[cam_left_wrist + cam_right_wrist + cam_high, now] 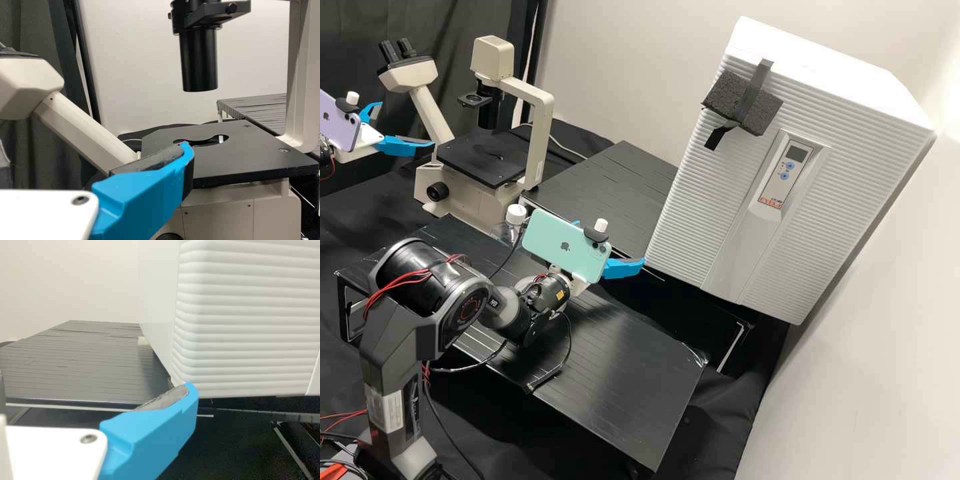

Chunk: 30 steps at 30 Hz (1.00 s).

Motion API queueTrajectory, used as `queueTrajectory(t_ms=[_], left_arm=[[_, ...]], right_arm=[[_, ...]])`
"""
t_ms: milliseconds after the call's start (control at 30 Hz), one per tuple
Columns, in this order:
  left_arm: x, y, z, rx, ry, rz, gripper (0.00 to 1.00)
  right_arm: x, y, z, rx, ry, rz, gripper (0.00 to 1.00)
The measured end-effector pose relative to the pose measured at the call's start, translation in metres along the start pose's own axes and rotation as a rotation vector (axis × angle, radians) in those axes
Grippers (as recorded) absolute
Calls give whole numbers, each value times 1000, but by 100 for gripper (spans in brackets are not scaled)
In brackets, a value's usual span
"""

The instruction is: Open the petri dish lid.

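Two phones (543,235) with logos (565,246)

A microscope seen past one blue finger (145,200) of the left claw (407,124).
The finger, with a dark grey pad (150,160) along its inner side, joins a white mount (40,215) bearing a screw (80,200); its tip overlaps the edge of the microscope's flat black stage (240,160), though contact cannot be told. The stage has a rounded opening (207,141) and lies over a cream base (225,215), below a black cylinder (199,60). A cream tube (80,125) slants beside it, near a dark curtain (30,150); behind stand a black ribbed bench (255,105) and a pale wall (135,65).
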Motion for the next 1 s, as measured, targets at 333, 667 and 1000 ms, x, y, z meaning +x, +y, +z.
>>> queueTrajectory(t_ms=[333, 667, 1000], left_arm=[[0, 0, 0, 0, 0, 0, 100], [0, 0, 0, 0, 0, 0, 100], [0, 0, 0, 0, 0, 0, 100]], right_arm=[[-5, -1, 1, -1, -2, -4, 100], [-61, 7, -4, 42, 83, 64, 100], [-125, -15, 2, 43, 146, 5, 100]])
